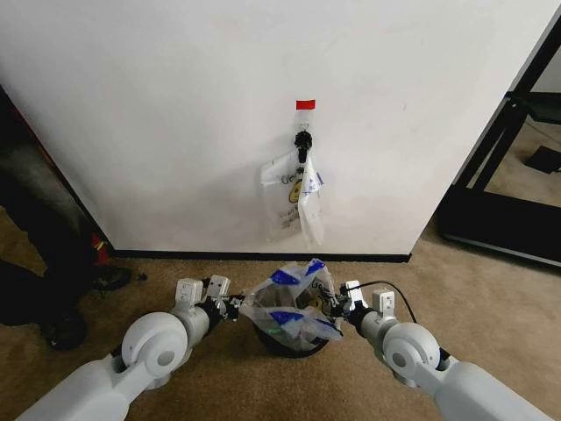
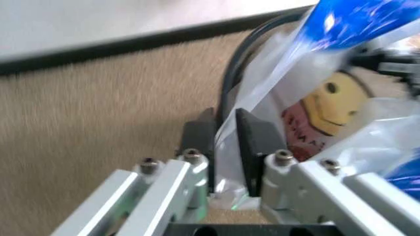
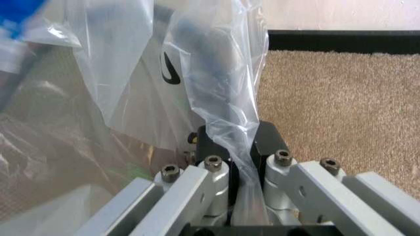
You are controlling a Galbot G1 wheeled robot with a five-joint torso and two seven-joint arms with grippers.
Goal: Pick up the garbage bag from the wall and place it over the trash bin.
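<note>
- The thin translucent-white plastic garbage bag with blue patches and a yellow smiley face is held by the right gripper and draped over the small round black wire-mesh trash bin on the tan carpet.
- The left gripper is seen with its jaws opening around a fold of the bag's edge; the bin's rim lies just beyond the jaws in the left wrist view.
- The right gripper is clamped on a twisted strip of the film, which runs up from between its jaws.
- Further bags of the same kind hang from the small black hook on the plain white wall, well beyond both jaws.
- The placing step is judged to be in hand: the bag appears spread over the bin but not yet seated.
- The next move would call for the left gripper to let go and shift to the bag's edge at the rim while the right stays, so the bag's mouth passes around the rim.
</note>
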